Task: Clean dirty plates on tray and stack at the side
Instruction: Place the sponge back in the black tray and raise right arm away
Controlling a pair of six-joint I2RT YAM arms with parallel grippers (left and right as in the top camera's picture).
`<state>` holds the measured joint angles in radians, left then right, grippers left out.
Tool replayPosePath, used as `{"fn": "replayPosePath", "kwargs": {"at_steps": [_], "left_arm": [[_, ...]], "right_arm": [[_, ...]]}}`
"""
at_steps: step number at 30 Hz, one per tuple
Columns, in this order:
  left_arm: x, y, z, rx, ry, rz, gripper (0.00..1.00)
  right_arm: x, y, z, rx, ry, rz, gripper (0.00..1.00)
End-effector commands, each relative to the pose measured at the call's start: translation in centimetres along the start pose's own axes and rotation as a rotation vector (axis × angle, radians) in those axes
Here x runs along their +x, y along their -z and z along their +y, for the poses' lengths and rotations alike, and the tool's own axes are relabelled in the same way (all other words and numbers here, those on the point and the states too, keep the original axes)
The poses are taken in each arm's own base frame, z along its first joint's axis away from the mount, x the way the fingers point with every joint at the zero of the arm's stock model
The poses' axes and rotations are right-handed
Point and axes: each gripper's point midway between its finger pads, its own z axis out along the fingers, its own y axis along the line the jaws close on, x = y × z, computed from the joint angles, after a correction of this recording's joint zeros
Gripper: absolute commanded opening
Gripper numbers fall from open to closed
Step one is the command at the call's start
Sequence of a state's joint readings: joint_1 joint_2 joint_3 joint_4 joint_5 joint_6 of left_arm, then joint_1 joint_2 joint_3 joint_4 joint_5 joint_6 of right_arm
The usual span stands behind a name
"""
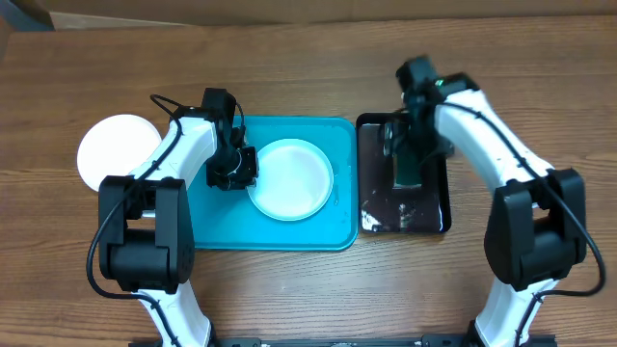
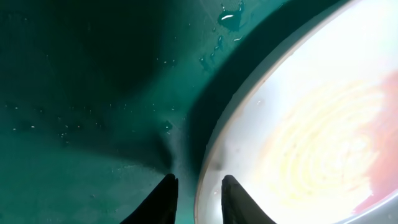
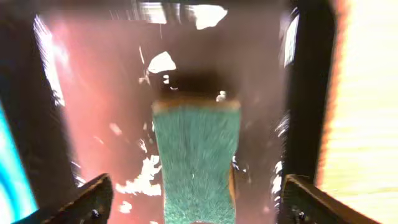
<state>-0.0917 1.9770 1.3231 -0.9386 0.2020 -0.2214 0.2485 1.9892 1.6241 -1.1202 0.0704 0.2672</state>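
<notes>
A round pale plate (image 1: 294, 183) lies on the turquoise tray (image 1: 222, 222). In the left wrist view the plate (image 2: 311, 124) shows a red-brown smear at its right and a yellowish film. My left gripper (image 1: 233, 172) is at the plate's left rim. Its fingers (image 2: 199, 199) are close together, one over the wet tray (image 2: 93, 93) and one over the plate, not yet pinching the rim. A second, white plate (image 1: 114, 149) lies on the table left of the tray. My right gripper (image 1: 405, 164) hangs wide open (image 3: 196, 199) over a green sponge (image 3: 196, 155).
The sponge lies in a glossy black tray (image 1: 424, 217) right of the turquoise tray; its wet floor (image 3: 112, 93) shows pale flecks. The table is bare wood around both trays.
</notes>
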Motion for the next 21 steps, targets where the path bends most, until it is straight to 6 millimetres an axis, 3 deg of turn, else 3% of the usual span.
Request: {"fn": "replayPosePath", "kwargs": {"at_steps": [1, 6, 11, 12, 15, 18, 21], "left_arm": [[-0.7, 1.3, -0.9, 0.015, -0.031, -0.043, 0.27], [-0.4, 0.9, -0.6, 0.004, -0.031, -0.035, 0.21], [-0.1, 0.1, -0.5, -0.003, -0.036, -0.035, 0.21], [-0.1, 0.1, -0.5, -0.003, -0.037, -0.035, 0.17], [-0.1, 0.1, -0.6, -0.002, -0.038, -0.035, 0.04], [0.0, 0.6, -0.4, -0.010, -0.034, -0.024, 0.04], [-0.6, 2.4, -0.1, -0.018, -0.018, -0.026, 0.04]], "right_arm": [[-2.9, 2.9, -2.7, -0.004, -0.101, -0.093, 0.97], [-4.0, 2.8, -7.7, 0.012, -0.243, -0.102, 1.00], [-4.0, 2.7, -12.3, 0.037, -0.348, -0.089, 1.00], [-4.0, 2.7, -13.1, 0.041, -0.365, -0.089, 1.00], [-4.0, 2.7, -14.7, 0.048, -0.402, -0.089, 1.00], [-3.9, 2.7, -15.5, 0.052, -0.421, -0.090, 1.00], [-3.9, 2.7, -15.9, 0.053, -0.429, -0.090, 1.00]]}}
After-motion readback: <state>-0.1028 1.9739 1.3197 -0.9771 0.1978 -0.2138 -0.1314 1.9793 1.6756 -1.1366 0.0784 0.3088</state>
